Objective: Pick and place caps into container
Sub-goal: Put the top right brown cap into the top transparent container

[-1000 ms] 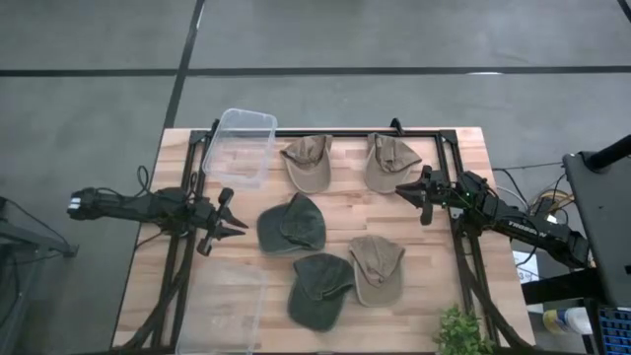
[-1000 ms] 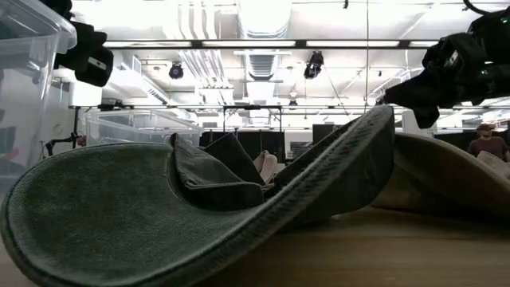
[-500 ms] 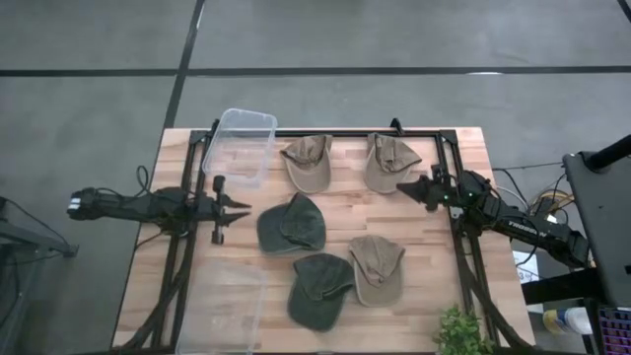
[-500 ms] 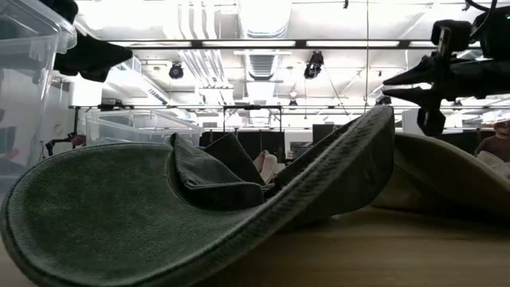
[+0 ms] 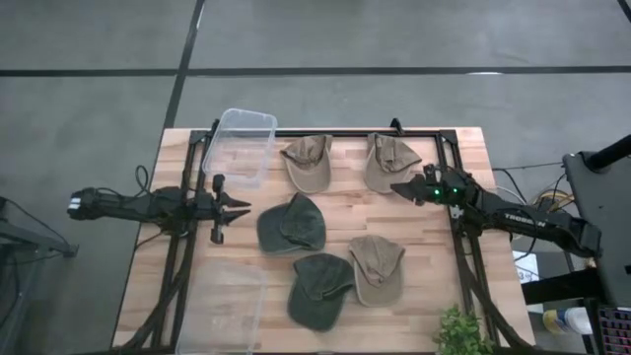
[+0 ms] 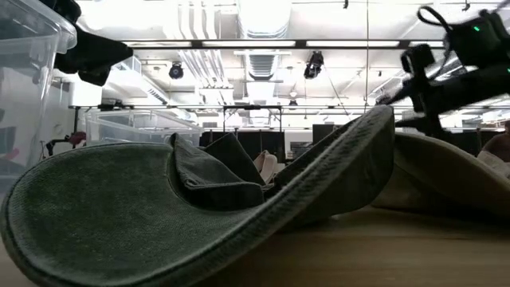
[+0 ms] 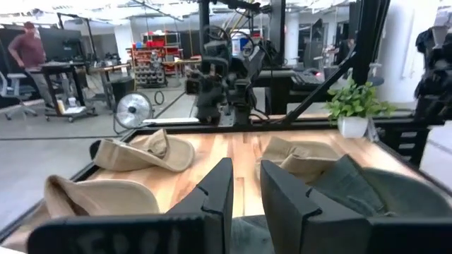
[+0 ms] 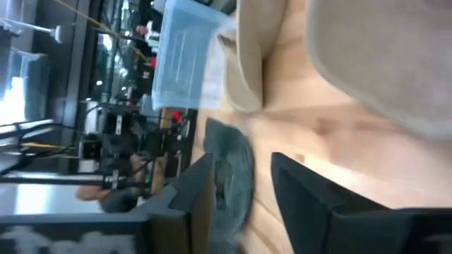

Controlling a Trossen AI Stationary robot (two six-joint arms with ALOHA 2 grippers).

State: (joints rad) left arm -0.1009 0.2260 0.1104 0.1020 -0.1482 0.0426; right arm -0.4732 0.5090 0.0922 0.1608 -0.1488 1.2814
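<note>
Several caps lie brims down on the wooden table. Two tan caps (image 5: 308,161) (image 5: 389,161) sit toward the far edge. A dark green cap (image 5: 291,223) lies mid-table, with a second green cap (image 5: 318,288) and a third tan cap (image 5: 377,268) nearer. My left gripper (image 5: 239,207) hovers open with a narrow gap, just left of the middle green cap (image 7: 367,187). My right gripper (image 5: 397,187) hovers open at the near edge of the far-right tan cap (image 8: 381,63). A clear container (image 5: 240,148) stands at the far left.
A second clear plastic bin (image 5: 222,306) lies at the near left. A potted plant (image 5: 461,333) stands at the near right edge. A black frame (image 5: 449,148) borders the far side. Bare wood (image 5: 340,202) shows between the caps.
My left gripper has rolled about its own axis and edged toward the far side. My right gripper has also rolled and stayed beside the far-right tan cap. The caps have not moved.
</note>
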